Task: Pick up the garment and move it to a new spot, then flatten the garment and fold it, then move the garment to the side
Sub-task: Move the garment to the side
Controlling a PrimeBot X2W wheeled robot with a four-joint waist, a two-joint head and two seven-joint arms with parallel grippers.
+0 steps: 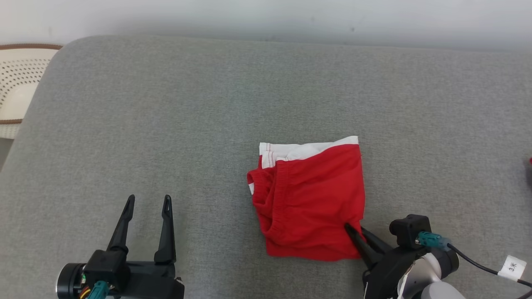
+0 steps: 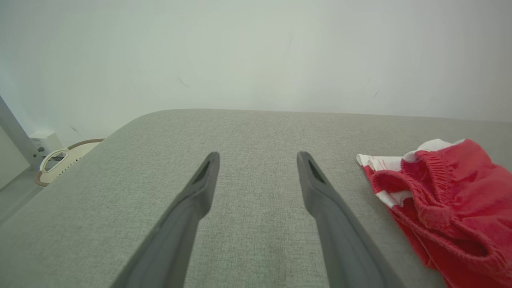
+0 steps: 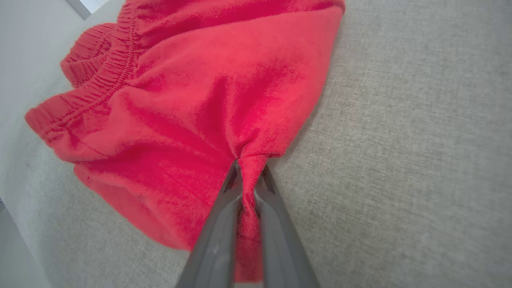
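Red shorts [image 1: 311, 199] folded right of centre on the grey cushion [image 1: 166, 124], right pincer [image 1: 354, 228] pinching their near right corner, left pincer [image 1: 149, 201] spread, well apart to the left

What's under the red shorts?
The red shorts lie on the grey cushion, which shows all around them. Anything directly beneath is covered by the cloth.

It looks like a home, a bedroom or laundry corner: a grey fabric-covered bed or sofa [image 1: 166, 124], a bare white wall [image 1: 266, 16], and a perforated cream laundry basket [image 1: 16, 83] beside it.
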